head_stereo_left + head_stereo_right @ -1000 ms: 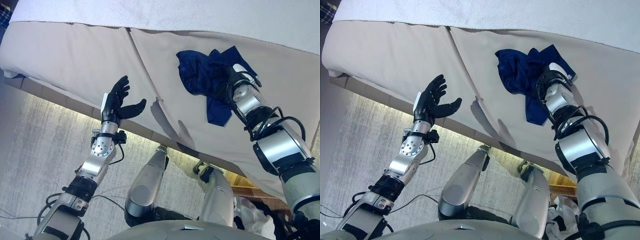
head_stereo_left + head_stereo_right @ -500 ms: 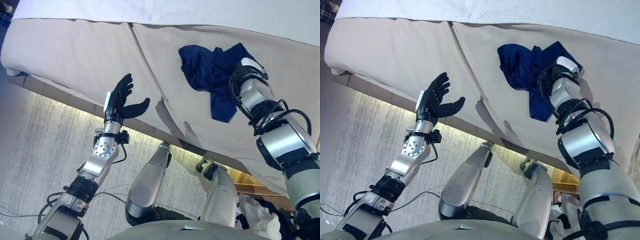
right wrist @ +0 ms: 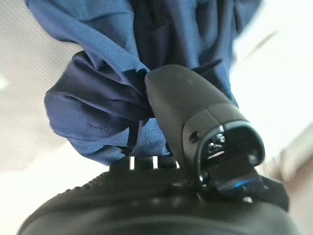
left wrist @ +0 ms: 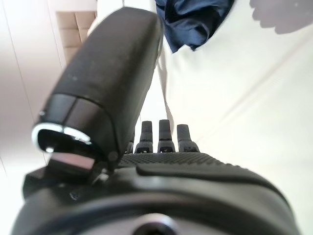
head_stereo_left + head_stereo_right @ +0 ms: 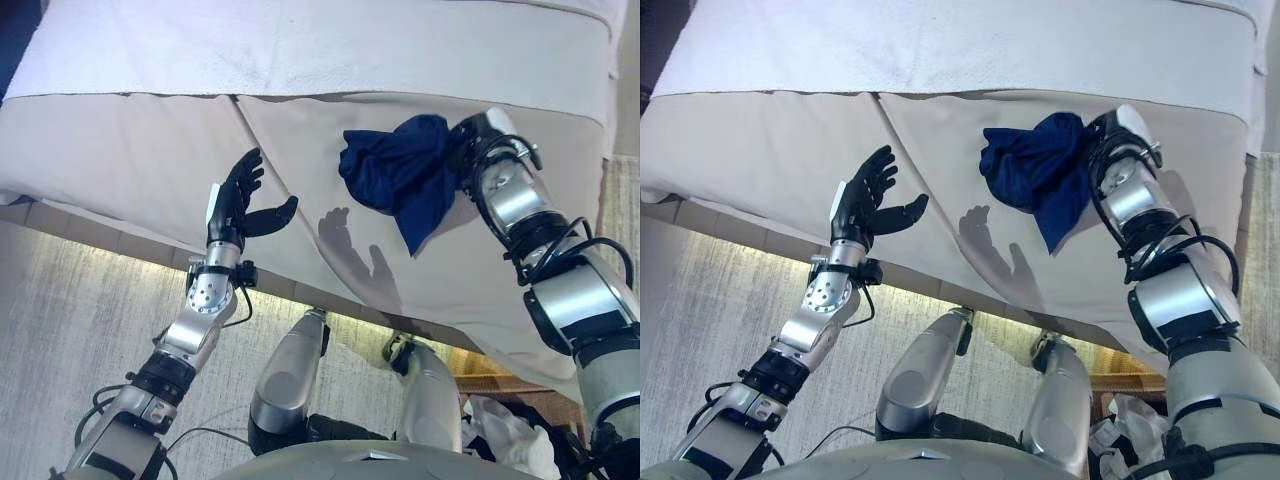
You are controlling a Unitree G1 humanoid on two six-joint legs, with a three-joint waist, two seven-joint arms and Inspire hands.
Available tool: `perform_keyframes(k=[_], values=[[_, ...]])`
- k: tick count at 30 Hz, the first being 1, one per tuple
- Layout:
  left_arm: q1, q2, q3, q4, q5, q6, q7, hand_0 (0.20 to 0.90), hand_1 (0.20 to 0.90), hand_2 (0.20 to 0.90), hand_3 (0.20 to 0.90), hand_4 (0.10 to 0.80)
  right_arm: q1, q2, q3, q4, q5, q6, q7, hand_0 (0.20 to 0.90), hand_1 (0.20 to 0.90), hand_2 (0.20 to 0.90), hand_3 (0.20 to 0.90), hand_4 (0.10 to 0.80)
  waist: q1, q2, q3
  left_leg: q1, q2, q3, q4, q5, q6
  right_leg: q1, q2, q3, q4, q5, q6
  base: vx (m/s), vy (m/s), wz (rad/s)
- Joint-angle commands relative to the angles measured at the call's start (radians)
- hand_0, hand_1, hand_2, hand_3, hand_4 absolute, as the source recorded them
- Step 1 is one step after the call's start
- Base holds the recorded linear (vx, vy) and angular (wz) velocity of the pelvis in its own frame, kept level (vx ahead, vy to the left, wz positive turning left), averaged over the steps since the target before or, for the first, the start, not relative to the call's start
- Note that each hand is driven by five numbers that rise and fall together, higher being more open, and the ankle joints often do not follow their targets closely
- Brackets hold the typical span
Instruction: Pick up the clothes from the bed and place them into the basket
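Your right hand (image 3: 195, 132) has the dark blue garment (image 5: 400, 175) pinched: in the right wrist view, the thumb presses into bunched cloth that wraps over the fingers. From the head views you see the white-capped hand beside the bundle but its fingers are hidden in the cloth, so that wrist camera is your proof of the grip. The garment hangs gathered off the hand, its tail dangling over the beige bed (image 5: 130, 150), with a white blanket (image 5: 940, 45) folded across the far side. Your left hand (image 5: 238, 205) is up over the bed's near edge, fingers straight and spread, thumb out, empty. Its wrist view catches the blue cloth just past the thumb. White clothes (image 5: 505, 435) show at your lower right.
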Motion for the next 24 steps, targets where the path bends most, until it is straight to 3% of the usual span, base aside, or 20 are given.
perform_keyframes(k=[1, 8, 17, 24], values=[[0.003, 0.023, 0.057, -0.112, 0.005, -0.048, 0.031, 0.900, 0.900, 0.900, 0.900, 0.800, -0.045, -0.151, -0.021, -0.104, 0.021, -0.113, -0.077, 0.300, 0.300, 0.300, 0.200, 0.100, -0.053, -0.058, -0.159, 0.049, 0.025, 0.128, 0.005, -0.102, 0.025, 0.119, 0.025, -0.011, -0.015, -0.084, -0.001, 0.061, 0.021, -0.33], [0.026, 0.009, 0.053, -0.061, 0.037, 0.004, 0.001, 0.900, 0.900, 0.900, 0.900, 0.800, 0.110, -0.226, -0.123, -0.223, 0.010, -0.138, -0.049, 0.300, 0.300, 0.300, 0.200, 0.100, -0.119, -0.106, -0.295, 0.148, 0.048, 0.170, -0.080, -0.090, 0.024, 0.191, 0.039, 0.045, -0.120, -0.031, 0.034, 0.098, 0.007, -0.25], [0.053, 0.017, 0.074, -0.006, 0.062, -0.017, -0.017, 0.900, 0.900, 0.900, 0.900, 0.800, 0.306, -0.306, -0.276, -0.326, -0.022, -0.174, -0.059, 0.300, 0.300, 0.300, 0.200, 0.100, -0.191, -0.118, -0.397, 0.258, 0.065, 0.210, -0.267, -0.048, 0.021, 0.227, 0.062, 0.098, -0.239, 0.040, 0.083, 0.021, -0.034, -0.29], [0.083, 0.009, 0.117, 0.032, 0.068, -0.058, -0.040, 0.900, 0.900, 0.900, 0.900, 0.800, 0.475, -0.356, -0.436, -0.397, 0.008, -0.172, -0.073, 0.300, 0.300, 0.300, 0.200, 0.100, -0.250, -0.129, -0.423, 0.297, 0.051, 0.213, -0.302, -0.062, 0.028, 0.233, 0.096, 0.178, -0.286, 0.057, 0.084, 0.020, 0.004, -0.25]])
